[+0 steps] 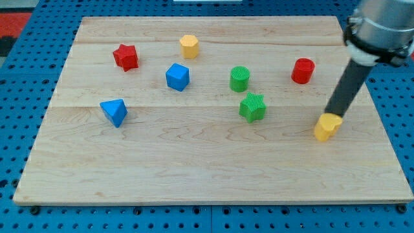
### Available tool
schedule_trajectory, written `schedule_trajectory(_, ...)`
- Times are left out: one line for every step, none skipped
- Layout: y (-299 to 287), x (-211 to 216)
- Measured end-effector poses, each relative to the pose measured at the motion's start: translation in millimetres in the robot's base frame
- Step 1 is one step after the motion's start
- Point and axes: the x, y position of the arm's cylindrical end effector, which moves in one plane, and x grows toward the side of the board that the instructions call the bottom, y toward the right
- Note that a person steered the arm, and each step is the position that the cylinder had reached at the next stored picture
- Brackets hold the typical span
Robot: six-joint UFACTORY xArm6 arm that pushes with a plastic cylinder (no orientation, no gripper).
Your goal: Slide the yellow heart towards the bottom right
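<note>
The yellow heart (pixel 327 127) lies on the wooden board (pixel 194 168) at the view's right, a little below the middle. My tip (pixel 332 116) sits right at the heart's upper edge, touching or nearly touching it. The dark rod slants up to the view's top right corner.
A red cylinder (pixel 302 70) stands above and left of the heart. A green star (pixel 253 107) and a green cylinder (pixel 239 78) are near the middle. A yellow hexagon (pixel 189 46), a red star (pixel 126 57), a blue cube (pixel 177 77) and a blue pyramid-like block (pixel 114 111) lie at the left.
</note>
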Motion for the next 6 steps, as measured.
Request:
schedule_trajectory(-5.9, 32.3)
schedule_trajectory(-34.4, 1.3)
schedule_trajectory(-65.7, 28.2)
schedule_trajectory(-59.8, 47.5)
schedule_trajectory(-55.3, 23.7)
schedule_trajectory(-21.8, 41.8)
